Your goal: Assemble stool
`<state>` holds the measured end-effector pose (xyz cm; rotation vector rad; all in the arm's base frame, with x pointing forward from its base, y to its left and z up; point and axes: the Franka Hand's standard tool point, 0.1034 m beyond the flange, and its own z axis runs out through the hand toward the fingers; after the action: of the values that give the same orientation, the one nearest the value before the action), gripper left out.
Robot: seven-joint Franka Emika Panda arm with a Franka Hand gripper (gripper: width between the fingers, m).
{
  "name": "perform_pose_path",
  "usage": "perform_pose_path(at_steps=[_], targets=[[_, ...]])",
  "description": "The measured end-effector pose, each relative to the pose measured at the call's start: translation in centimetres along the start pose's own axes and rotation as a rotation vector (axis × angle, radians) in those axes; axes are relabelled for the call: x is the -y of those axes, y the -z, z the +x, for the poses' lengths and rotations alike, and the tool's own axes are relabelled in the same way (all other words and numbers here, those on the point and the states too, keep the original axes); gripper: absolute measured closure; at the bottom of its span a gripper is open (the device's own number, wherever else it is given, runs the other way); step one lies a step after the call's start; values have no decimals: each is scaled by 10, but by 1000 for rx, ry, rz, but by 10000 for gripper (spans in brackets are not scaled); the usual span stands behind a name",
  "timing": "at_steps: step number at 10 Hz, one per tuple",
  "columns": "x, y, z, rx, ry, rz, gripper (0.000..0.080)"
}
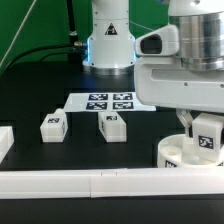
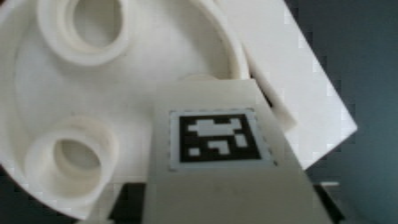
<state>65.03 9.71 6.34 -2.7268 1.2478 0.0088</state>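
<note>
My gripper [image 1: 206, 122] is shut on a white stool leg [image 1: 207, 140] with a square tag, and holds it upright over the round white seat drum [image 1: 172, 153] at the exterior view's lower right. In the wrist view the leg [image 2: 222, 140] sits between my gripper's [image 2: 222, 205] dark fingers [image 2: 128, 200], its far end against the seat drum [image 2: 125, 100]. The drum shows two round sockets, one [image 2: 82, 32] farther off and one [image 2: 71, 158] beside the leg. Two more tagged legs [image 1: 52, 126] [image 1: 112, 126] lie loose on the black table.
The marker board [image 1: 108, 101] lies flat behind the loose legs, in front of the arm's base [image 1: 108, 45]. A long white rail [image 1: 90, 183] runs along the front edge. Another white block [image 1: 4, 141] shows at the exterior view's left edge.
</note>
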Motion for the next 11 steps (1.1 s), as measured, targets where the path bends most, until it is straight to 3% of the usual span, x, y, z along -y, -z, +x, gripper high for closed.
perform_pose_path(at_steps=[1,5,8,9,10,11], targets=[[-3,0,-1,-3,-124,16,464],[-4,0,-1,7,-309,15,464],[-5,-2,-7,65,-719,43,463],[-5,-3,-8,80,-895,79,463],[-8,-3,-7,77,-989,132,463],[-8,-3,-10,86,-1054,141,463]])
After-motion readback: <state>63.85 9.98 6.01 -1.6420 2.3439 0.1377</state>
